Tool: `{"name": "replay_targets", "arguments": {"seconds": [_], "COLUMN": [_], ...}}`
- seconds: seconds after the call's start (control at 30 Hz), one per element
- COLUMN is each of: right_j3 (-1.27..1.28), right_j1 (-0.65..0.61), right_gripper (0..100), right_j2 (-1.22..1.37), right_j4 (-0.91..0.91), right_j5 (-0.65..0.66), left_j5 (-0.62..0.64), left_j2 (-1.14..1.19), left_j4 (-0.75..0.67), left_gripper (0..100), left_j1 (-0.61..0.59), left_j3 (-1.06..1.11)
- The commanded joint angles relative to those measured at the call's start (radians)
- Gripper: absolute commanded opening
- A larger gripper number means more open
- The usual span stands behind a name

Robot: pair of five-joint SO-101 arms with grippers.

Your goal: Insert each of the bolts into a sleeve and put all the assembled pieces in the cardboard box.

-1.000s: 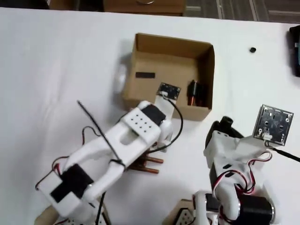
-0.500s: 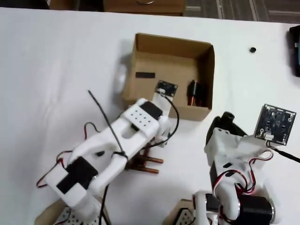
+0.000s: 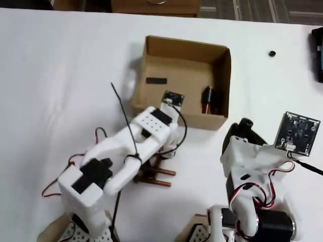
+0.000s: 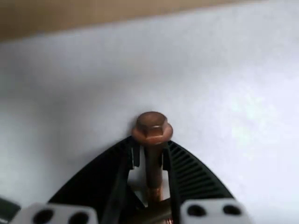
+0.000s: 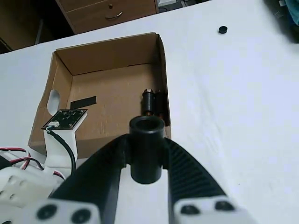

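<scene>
Left gripper (image 4: 150, 150): fingers clenched on a copper bolt (image 4: 152, 128), gripping the shank, with the hex head sticking out just past the fingertips. The bolt hangs over the white table (image 3: 50, 75), just outside the near wall of the cardboard box (image 3: 186, 49), on the side that faces the arm bases. In the high view I see the left arm (image 3: 126, 151) stretched toward that same wall, its wrist close to the box's near edge. Right gripper (image 5: 146, 150): fingers clamped around a black sleeve (image 5: 146, 140), held upright with the open bore showing at the top. It sits outside the box, near the corner closest to the right arm, apart from the cardboard. Inside the box I note two assembled pieces (image 3: 208, 101), dark sleeves with copper showing, lying side by side close to the wall on the right arm's side, near the corner closest to the arms. A dark strip (image 3: 156, 80) lies flat on the box floor toward the opposite wall. Loose bolts (image 3: 159, 176) lie on the table outside the box's near wall, partly under the left arm; I cannot count them with certainty. A small black object (image 3: 272, 53) rests on the table well apart from the box, beyond its wall on the right arm's side.
</scene>
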Motion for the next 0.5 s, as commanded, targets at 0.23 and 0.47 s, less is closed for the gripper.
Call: {"name": "replay_targets", "arguments": {"seconds": [0.23,0.47], "right_j3": [-0.003,-0.008], "right_j1": [-0.001,-0.131], "right_gripper": [1.9,1.9], "right_j2": [-0.005,-0.007], "right_j4": [-0.028,-0.028], "right_j5": [0.005,0.002], "left_j5": [0.003,0.029], "left_j2": [0.032,0.031], "left_j4": [0.109,0.445], "left_gripper": [2,2], "left_j1": [-0.029,-0.029], "left_j3": [-0.193,-0.515]}}
